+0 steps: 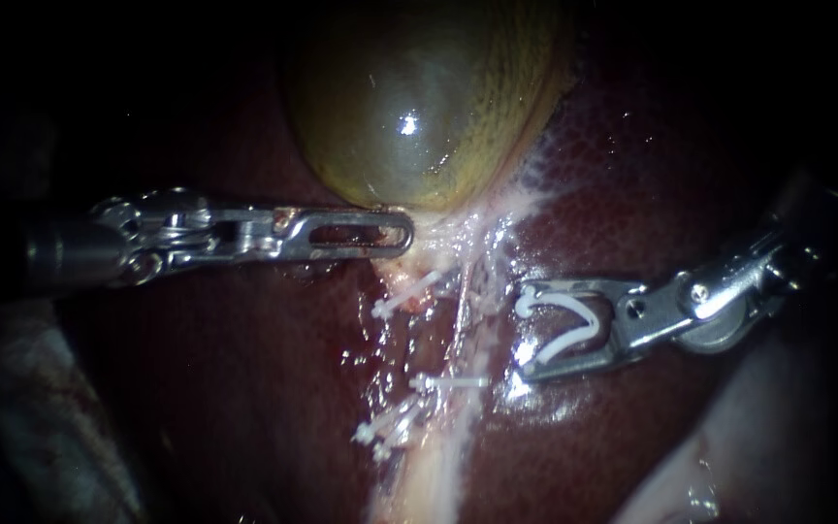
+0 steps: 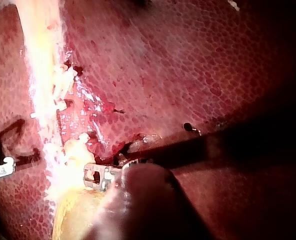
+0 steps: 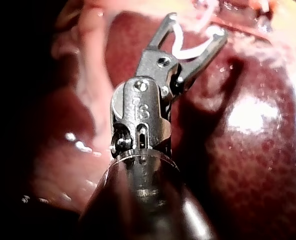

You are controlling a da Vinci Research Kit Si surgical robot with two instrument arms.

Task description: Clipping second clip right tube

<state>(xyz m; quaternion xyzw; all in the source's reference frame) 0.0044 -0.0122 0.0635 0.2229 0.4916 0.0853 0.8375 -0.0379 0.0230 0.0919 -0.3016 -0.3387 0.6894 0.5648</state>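
Observation:
My right instrument (image 1: pixel 524 332) comes in from the right, its jaws spread wide around an open white clip (image 1: pixel 563 347) that touches both of them. It hovers just right of the pale right tube (image 1: pixel 465 330), apart from it. A white clip (image 1: pixel 450 382) sits across that tube lower down, and more clips (image 1: pixel 402 299) (image 1: pixel 385 429) sit on the strand to its left. In the right wrist view the loaded clip (image 3: pixel 188 52) lies between the jaws (image 3: pixel 195 25). My left instrument (image 1: pixel 402 233) is shut on tissue at the neck of the gallbladder (image 1: pixel 419 97).
Dark red liver (image 1: pixel 652 175) surrounds the tubes on both sides. In the left wrist view the left instrument's jaws (image 2: pixel 90 176) rest at the yellowish tissue beside the pale strand (image 2: pixel 43 55) carrying white clips. A pale fold (image 1: pixel 788 427) lies at the lower right.

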